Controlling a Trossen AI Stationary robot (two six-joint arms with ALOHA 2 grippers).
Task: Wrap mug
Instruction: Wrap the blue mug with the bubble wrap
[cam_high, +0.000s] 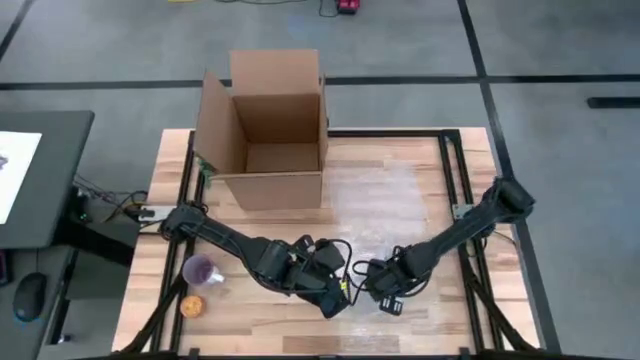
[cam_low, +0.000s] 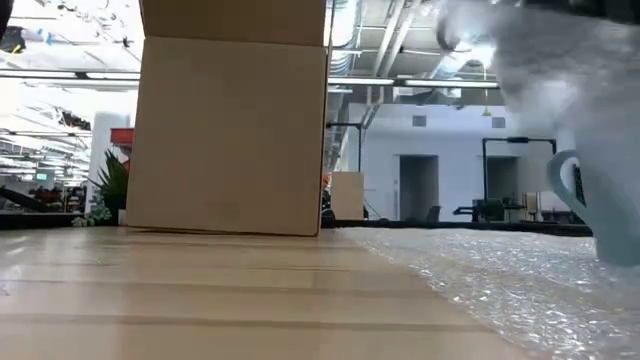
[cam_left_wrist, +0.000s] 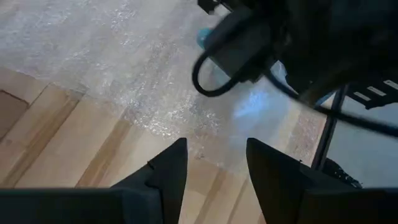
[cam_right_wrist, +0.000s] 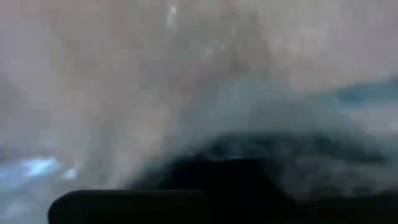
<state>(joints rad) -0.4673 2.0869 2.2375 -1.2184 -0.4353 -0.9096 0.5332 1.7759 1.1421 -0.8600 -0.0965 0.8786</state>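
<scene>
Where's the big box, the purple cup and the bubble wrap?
cardboard box (cam_high: 270, 187), high view, front wall.
purple cup (cam_high: 203, 270), high view, its open top.
bubble wrap (cam_high: 385, 200), high view, bare middle of the sheet.

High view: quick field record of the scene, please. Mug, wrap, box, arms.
mug: pale blue mug, handle showing, on the wrap, partly covered by it
wrap: bubble wrap sheet, flat on the wooden table
box: cardboard box, open, at the table's far side
left gripper: fingers open, over the wrap's left edge
right gripper: beside it, at the mug
extras: purple cup, orange object
</scene>
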